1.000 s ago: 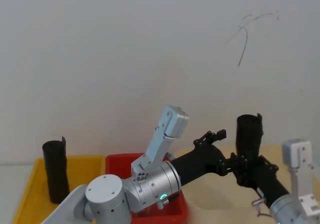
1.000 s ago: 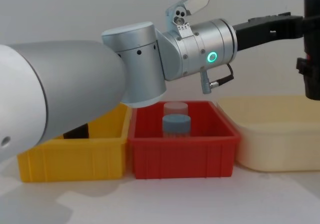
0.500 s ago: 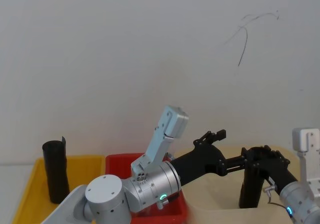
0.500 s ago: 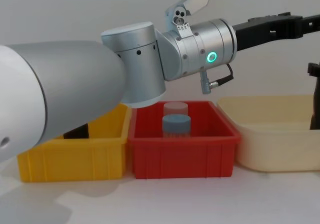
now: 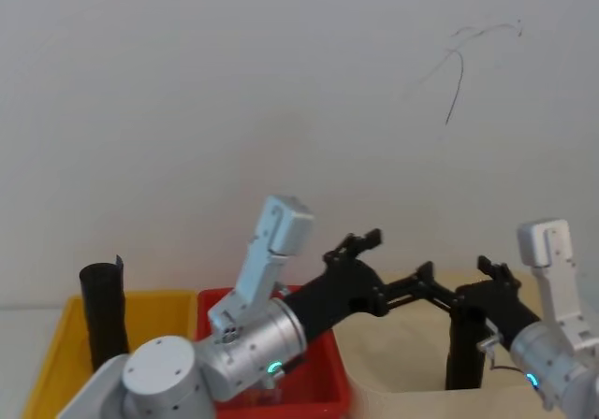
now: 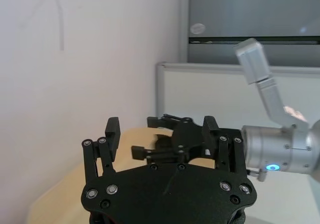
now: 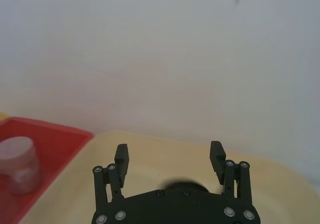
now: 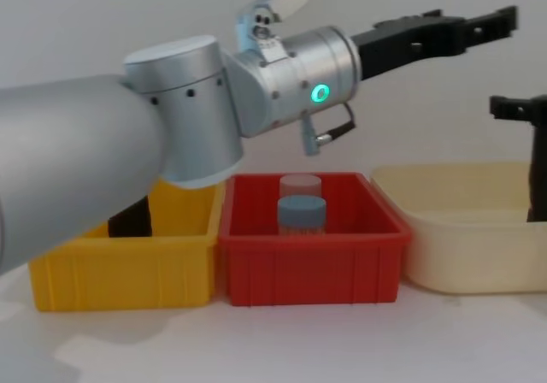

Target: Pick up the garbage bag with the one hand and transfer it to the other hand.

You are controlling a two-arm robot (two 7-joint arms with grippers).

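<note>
Behind the table a plain white wall (image 5: 187, 110) is seen, marked by a thin dark scribble (image 5: 456, 73). Three bins are lined up side by side on the white surface: a yellow bin (image 8: 120, 272) on the left, a red bin (image 8: 312, 272) in the middle and a cream bin (image 8: 461, 255) on the right.

The garbage bag (image 5: 465, 358) is stood upright inside the cream bin, and its top is raised well above the rim. The right gripper (image 7: 169, 151), on the wrist with the blue light, is positioned at the bag's top. Its fingers (image 7: 121, 156) are spread wide, with the bag's dark rounded end seen blurred between their bases. No finger can be seen pressed against the roll.

The left gripper (image 8: 470, 24), marked by the green light, is held high above the bins and is reached towards the right gripper. Its fingers (image 6: 112, 134) are parted and nothing is carried between them.

A thinner crinkled roll (image 5: 101, 316) is stood in the yellow bin. A clear jar (image 8: 301, 185) and a grey-blue jar (image 8: 301, 215) are kept in the red bin.
</note>
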